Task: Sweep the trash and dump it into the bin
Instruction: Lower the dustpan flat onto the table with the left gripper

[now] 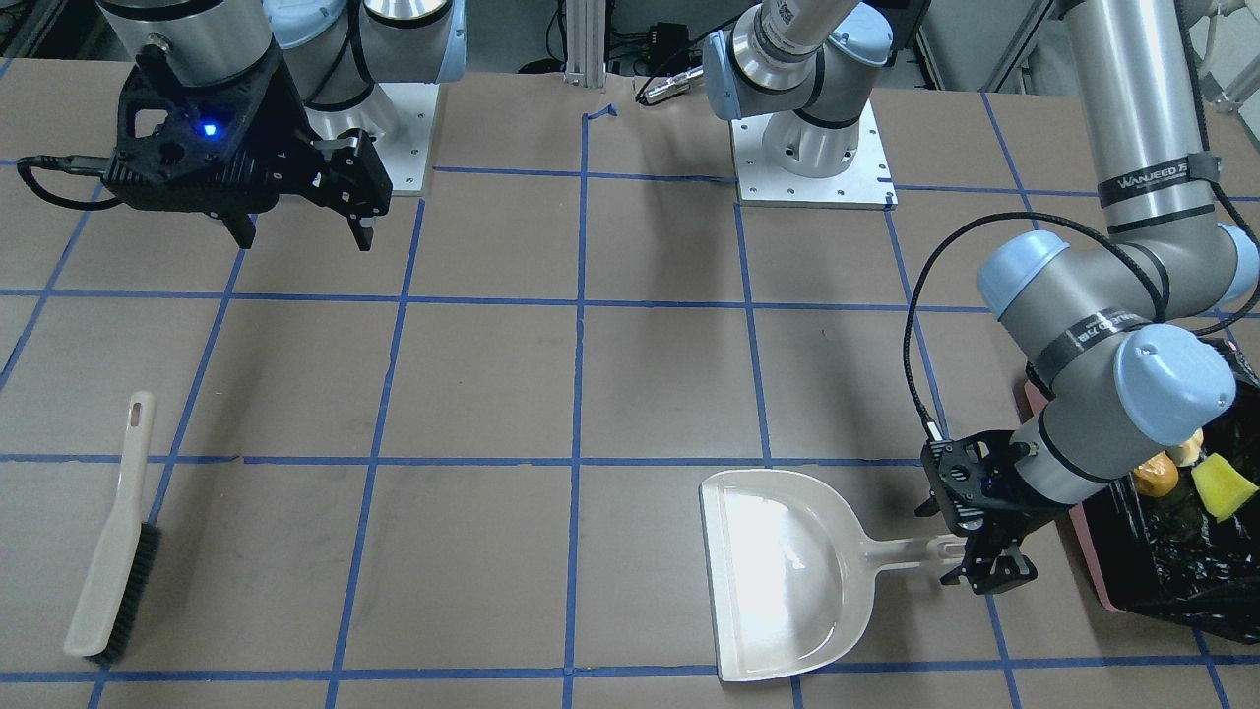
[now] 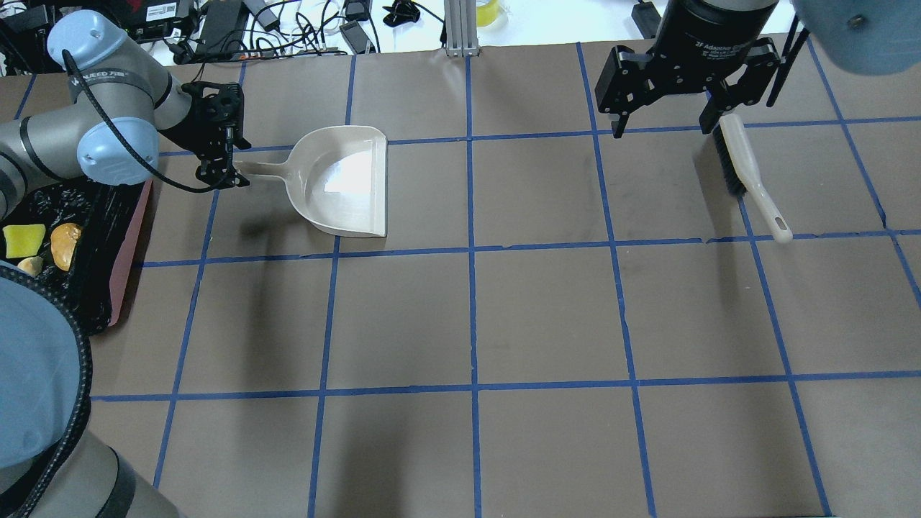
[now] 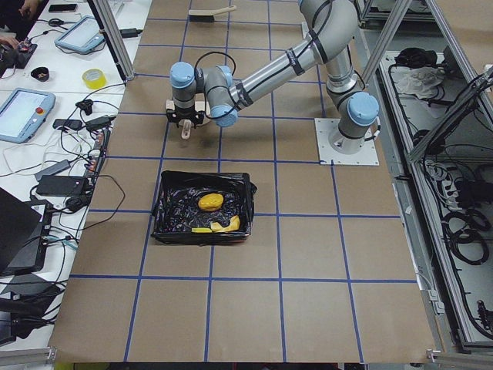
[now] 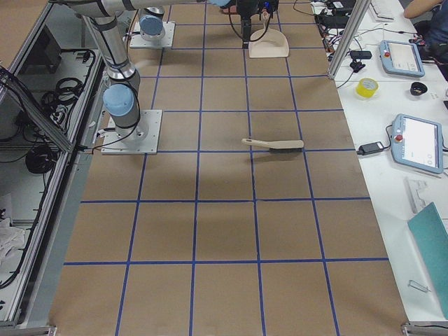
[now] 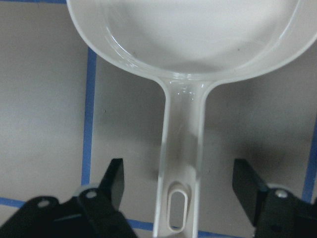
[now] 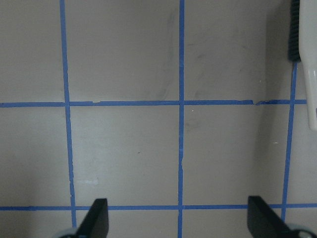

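Since the trash point(image 2: 43, 244) already lies in the bin point(image 2: 135, 241) behind its wrist, the left gripper point(image 5: 179, 181), jaws spread wide either side of the dustpan handle point(image 5: 182, 144), should lift straight up without nudging it.

open table point(image 2: 504, 309) between dustpan point(image 2: 345, 183) and brush point(image 2: 748, 173), bin point(image 2: 134, 252) near dustpan

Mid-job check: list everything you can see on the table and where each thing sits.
Dustpan: one, beige, flat on the table, empty.
Brush: one, beige with black bristles, lying on the right arm's side.
Bin: one, pink with black liner, beside the left arm.
Trash: three, orange lump, yellow sponge block, cream piece, all in the bin.
Table: one, brown, blue tape grid.
Left gripper: black, open, straddling the dustpan handle.
Right gripper: black, open, raised, empty.
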{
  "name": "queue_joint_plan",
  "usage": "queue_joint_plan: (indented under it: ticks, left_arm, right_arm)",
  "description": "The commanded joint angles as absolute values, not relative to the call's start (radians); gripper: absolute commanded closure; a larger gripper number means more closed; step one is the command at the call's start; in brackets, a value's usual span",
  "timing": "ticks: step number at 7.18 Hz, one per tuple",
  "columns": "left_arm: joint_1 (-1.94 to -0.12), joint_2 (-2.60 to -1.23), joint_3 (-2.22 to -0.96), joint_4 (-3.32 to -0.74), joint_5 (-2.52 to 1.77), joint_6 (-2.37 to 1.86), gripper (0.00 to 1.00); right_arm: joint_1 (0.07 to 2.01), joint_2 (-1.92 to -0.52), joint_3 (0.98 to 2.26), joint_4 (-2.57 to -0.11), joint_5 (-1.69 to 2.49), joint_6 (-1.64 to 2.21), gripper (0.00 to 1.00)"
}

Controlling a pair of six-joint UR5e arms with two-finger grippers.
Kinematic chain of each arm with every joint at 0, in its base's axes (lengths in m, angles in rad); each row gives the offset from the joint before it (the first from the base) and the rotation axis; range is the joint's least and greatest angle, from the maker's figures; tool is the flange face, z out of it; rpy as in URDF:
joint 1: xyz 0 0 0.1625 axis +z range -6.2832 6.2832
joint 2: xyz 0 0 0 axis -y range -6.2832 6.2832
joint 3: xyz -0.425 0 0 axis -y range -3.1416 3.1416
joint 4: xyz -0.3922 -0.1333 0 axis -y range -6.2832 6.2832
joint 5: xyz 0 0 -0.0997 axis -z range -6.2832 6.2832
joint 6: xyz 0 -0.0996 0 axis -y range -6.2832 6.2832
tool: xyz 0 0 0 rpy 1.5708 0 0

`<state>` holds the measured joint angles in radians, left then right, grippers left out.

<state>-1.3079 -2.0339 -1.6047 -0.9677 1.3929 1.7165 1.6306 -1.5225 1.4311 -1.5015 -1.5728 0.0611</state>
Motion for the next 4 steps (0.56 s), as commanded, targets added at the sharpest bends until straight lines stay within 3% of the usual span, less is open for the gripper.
queue_joint_plan:
  ticks: [1, 4]
  left_arm:
    - [-1.371, -1.973, -1.588, -0.985, 1.378, 1.497, 0.19]
    - [-1.434, -1.852, -1.504, -1.249, 1.376, 1.127, 0.15]
  right_arm:
    - [1.631, -1.520, 1.431, -1.503, -1.572, 0.060, 0.00]
    - [1.632, -1.520, 1.431, -1.503, -1.572, 0.060, 0.00]
